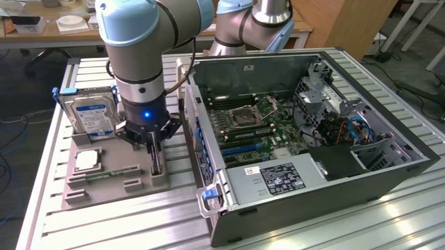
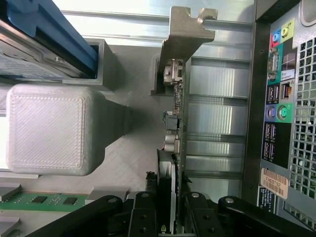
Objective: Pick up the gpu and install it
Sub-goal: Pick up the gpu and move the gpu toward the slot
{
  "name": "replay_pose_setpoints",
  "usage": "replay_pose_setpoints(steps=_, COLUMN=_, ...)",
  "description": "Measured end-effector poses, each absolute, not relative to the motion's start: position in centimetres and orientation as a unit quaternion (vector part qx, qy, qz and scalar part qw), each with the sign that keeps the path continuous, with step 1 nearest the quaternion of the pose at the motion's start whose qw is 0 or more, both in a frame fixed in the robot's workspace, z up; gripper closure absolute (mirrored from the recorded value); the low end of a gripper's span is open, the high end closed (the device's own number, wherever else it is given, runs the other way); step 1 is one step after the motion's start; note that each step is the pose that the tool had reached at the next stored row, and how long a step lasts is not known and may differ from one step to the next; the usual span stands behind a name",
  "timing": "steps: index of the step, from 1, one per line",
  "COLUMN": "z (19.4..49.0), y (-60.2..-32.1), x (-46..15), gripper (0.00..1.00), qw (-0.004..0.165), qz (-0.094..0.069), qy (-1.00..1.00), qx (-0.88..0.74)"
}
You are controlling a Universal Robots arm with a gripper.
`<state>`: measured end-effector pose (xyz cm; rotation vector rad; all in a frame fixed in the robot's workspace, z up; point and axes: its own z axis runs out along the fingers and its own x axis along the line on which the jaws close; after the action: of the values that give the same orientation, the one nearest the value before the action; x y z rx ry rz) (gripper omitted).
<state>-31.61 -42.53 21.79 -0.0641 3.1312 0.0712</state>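
Looking first at what is hard to read: in the exterior view the gpu (image 1: 156,172) is a dark edge-on sliver in the frame's lower left. The gripper (image 1: 154,150) covers most of it, and the arm is cut off at the top edge. The arm also covers part of the hard drive (image 1: 94,117).

In the wrist view we see the gpu (image 2: 178,94) edge-on. Its silver bracket (image 2: 185,37) is at the far end and its near end sits between the black links of the gripper (image 2: 170,219). The hard drive (image 2: 44,34) and the memory stick (image 2: 42,200) run out of that frame. A grey printed block (image 2: 49,128) hides the fixture behind it.

The gripper straddles the upper edge of the card, which stands upright in its slot on the grey fixture tray (image 1: 104,195). It has clamped the card.

We count:
- One gpu.
- One hard drive, upright at the tray's far end.
- One square processor chip (image 1: 88,160).
- One memory stick (image 1: 111,173), standing on its long edge.
- One open computer case (image 1: 313,208), filling the exterior view's right just beside the tray.

The case's rear port panel (image 2: 279,98) shows in the wrist view, near the card.
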Motion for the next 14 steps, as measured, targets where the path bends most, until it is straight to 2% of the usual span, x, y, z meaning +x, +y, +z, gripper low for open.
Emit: replay_pose_setpoints(steps=14, z=21.90, y=-42.52, x=-31.60, gripper=0.73, qw=0.005, qz=0.023, qy=1.000, qx=-0.020)
